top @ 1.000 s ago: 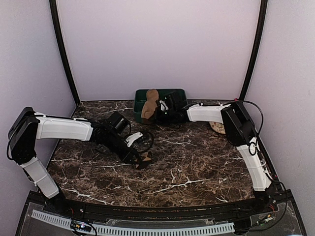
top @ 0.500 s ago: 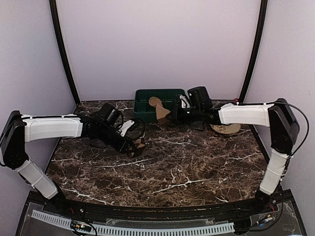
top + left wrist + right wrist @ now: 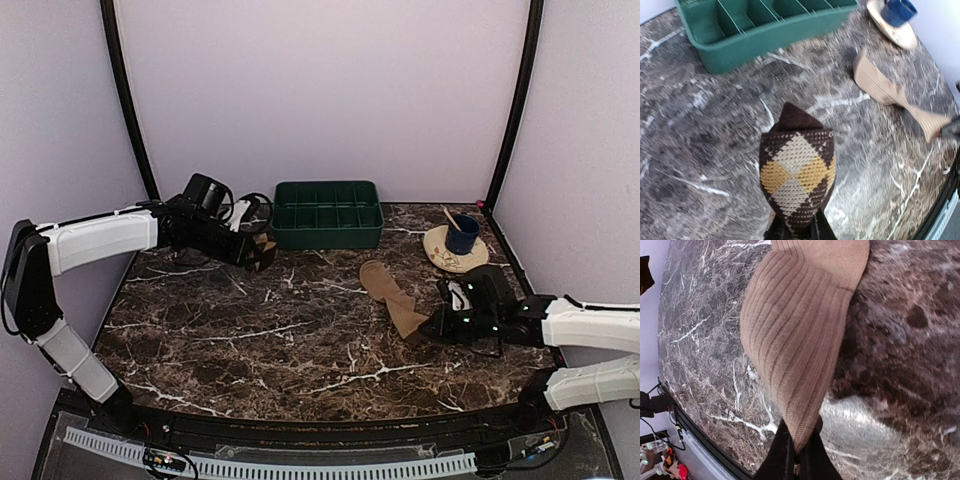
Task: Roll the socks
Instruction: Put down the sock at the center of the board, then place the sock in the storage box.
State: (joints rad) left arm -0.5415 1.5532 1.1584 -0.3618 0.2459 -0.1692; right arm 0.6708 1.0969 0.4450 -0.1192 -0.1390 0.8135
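Left claw gripping argyle sock, right claw tan sock

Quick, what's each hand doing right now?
Left hand: closed, holding the argyle sock.
Right hand: closed, holding the tan sock.

Pale, seemingly lilac walls enclose a dark marble table.

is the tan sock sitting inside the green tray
No, the tan sock lies on the marble table, out in front of the green tray and apart from it.
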